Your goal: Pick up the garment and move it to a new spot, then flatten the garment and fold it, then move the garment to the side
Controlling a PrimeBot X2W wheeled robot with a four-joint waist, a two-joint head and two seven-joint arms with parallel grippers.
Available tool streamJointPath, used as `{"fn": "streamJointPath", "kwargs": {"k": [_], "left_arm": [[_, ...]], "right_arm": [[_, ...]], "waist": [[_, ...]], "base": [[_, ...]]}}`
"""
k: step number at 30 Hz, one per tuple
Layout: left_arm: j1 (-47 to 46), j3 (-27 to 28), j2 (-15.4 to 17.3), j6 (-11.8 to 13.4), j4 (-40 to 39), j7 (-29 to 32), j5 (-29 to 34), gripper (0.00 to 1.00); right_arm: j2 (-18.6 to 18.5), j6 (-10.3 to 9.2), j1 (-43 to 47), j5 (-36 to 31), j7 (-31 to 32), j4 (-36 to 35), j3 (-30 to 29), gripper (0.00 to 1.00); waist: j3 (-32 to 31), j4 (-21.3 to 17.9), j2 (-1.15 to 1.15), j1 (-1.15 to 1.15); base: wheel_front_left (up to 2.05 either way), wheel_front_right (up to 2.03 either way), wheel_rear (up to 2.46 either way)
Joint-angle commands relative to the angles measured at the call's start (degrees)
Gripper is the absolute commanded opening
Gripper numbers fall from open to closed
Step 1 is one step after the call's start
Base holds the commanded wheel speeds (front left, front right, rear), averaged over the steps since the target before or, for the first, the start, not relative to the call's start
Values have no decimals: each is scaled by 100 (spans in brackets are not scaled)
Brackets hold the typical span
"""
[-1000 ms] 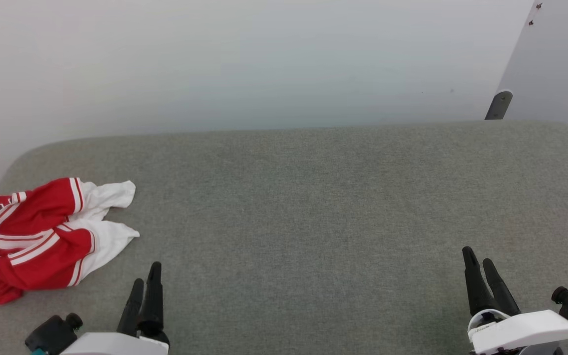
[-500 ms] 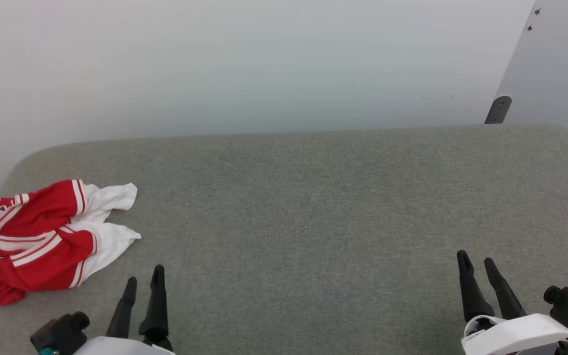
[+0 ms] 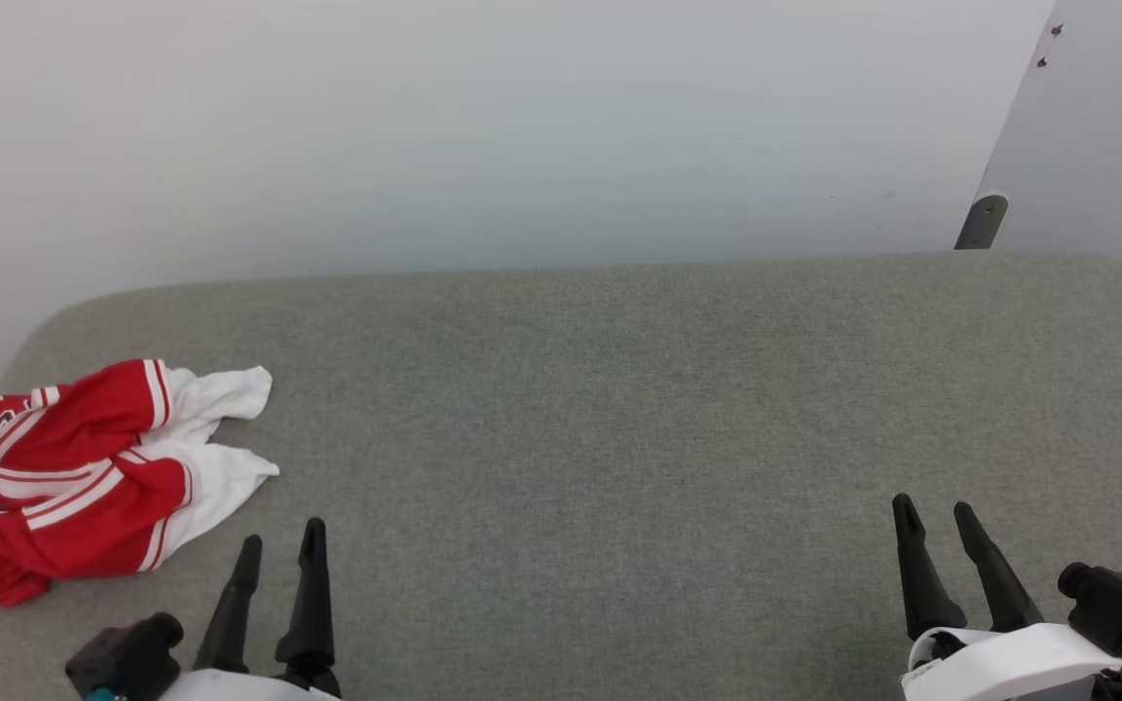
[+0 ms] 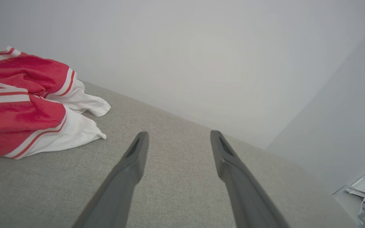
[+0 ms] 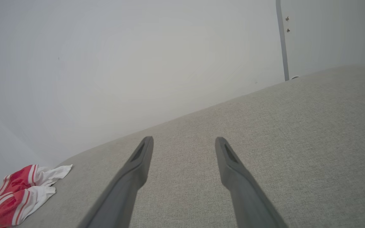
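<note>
At the far left of the grey padded surface [image 3: 600,389] I see the garment [image 3: 84,477], a crumpled red jersey with white sleeves and striped trim, heaped close to the left edge. Just right of it and nearer to me, my left gripper [image 3: 282,534] hangs over the padding, its 2 fingers spread and released, grasping nothing. Bare grey fabric lies between it and the sleeve ends. Across the wide middle the padding runs plain up to the pale wall [image 3: 483,127] behind. Well apart on the right, my right gripper [image 3: 932,505] is likewise released and holds nothing. Beyond it, a grey panel [image 3: 1106,127] leans in, with a dark bracket [image 3: 982,219] at its foot.
</note>
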Motion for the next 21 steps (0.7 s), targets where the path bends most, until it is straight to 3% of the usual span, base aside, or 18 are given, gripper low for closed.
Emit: {"fn": "streamJointPath", "kwargs": {"k": [1, 21], "left_arm": [[42, 14, 8, -27, -60, -55, 151, 100], [163, -29, 23, -89, -169, -290, 1079, 100]], "right_arm": [[3, 4, 27, -141, -55, -60, 13, 100], [2, 5, 70, -1023, -244, -174, 87, 100]], "waist": [[-6, -3, 0, 0], [-55, -20, 0, 0]], "base": [[0, 0, 0], [0, 0, 0]]}}
